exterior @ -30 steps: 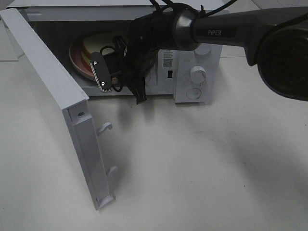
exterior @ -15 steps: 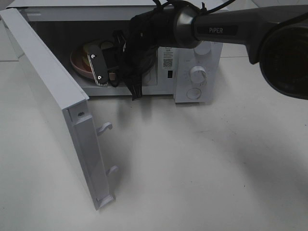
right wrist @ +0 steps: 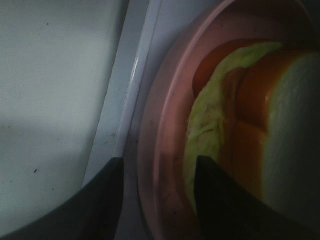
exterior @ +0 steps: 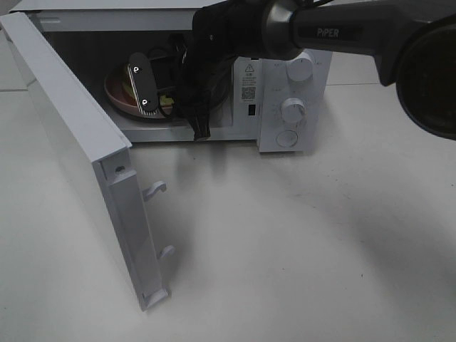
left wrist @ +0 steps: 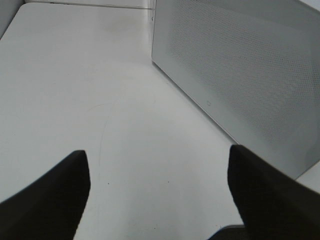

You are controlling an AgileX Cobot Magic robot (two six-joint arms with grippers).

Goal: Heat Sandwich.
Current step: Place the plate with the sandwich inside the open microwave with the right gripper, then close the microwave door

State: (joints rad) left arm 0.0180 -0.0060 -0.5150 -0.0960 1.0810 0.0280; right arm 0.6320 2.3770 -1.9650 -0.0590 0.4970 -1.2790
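Observation:
The sandwich (right wrist: 250,125), white bread with orange-brown crust and yellow-green filling, lies on a round pink plate (right wrist: 165,125) inside the open microwave (exterior: 292,107). My right gripper (right wrist: 157,200) reaches into the cavity. Its jaws stand apart on either side of the plate's rim, holding nothing. In the exterior high view one of its fingers (exterior: 142,89) stands over the plate (exterior: 116,96) and hides most of the sandwich. My left gripper (left wrist: 160,190) is open and empty above the white table, beside the outside of the microwave door (left wrist: 240,75). It is out of the exterior high view.
The microwave door (exterior: 71,128) is swung wide open to the left, its latch hooks (exterior: 157,189) pointing out over the table. The control panel with its knobs (exterior: 292,110) is on the oven's right. The right arm (exterior: 328,32) crosses above the oven.
The right gripper went from shut on the plate's rim to jaws apart. Its wrist rose and pushed further into the cavity. The left gripper stayed open.

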